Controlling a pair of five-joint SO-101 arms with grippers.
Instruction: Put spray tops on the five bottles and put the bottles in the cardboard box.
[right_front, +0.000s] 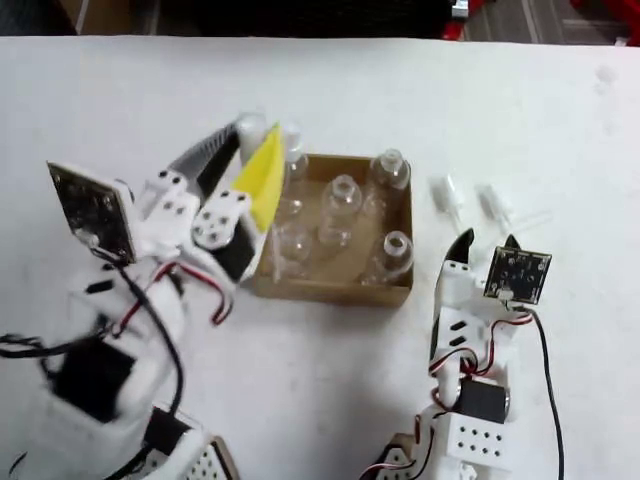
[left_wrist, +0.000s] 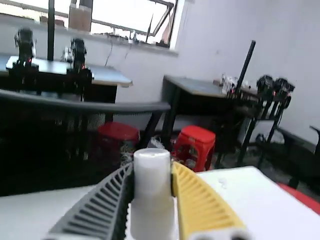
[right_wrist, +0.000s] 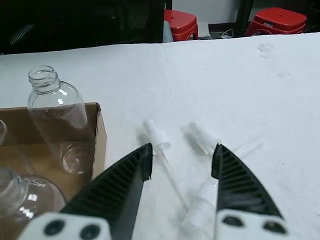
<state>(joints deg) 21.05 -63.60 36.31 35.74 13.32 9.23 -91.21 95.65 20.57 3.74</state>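
Note:
The cardboard box (right_front: 330, 290) sits mid-table with several clear, uncapped bottles standing in it, such as one (right_front: 389, 172) at its far right corner and one (right_front: 340, 200) in the middle. My left gripper (right_front: 255, 135), grey and yellow fingered, hangs over the box's far left corner, shut on a white spray top (left_wrist: 151, 190). My right gripper (right_front: 486, 240) rests open on the table right of the box. Loose spray tops (right_wrist: 156, 137) (right_wrist: 205, 138) lie just beyond its black fingertips, and a third (right_wrist: 199, 206) lies between them. The corner bottle (right_wrist: 57, 107) shows beside the box wall (right_wrist: 100, 135).
Two spray tops (right_front: 447, 197) (right_front: 495, 205) lie on the white table right of the box. The table's far edge runs along the back, with red stools (right_wrist: 280, 20) and dark furniture beyond it. Open white surface stretches behind the box and to the far right.

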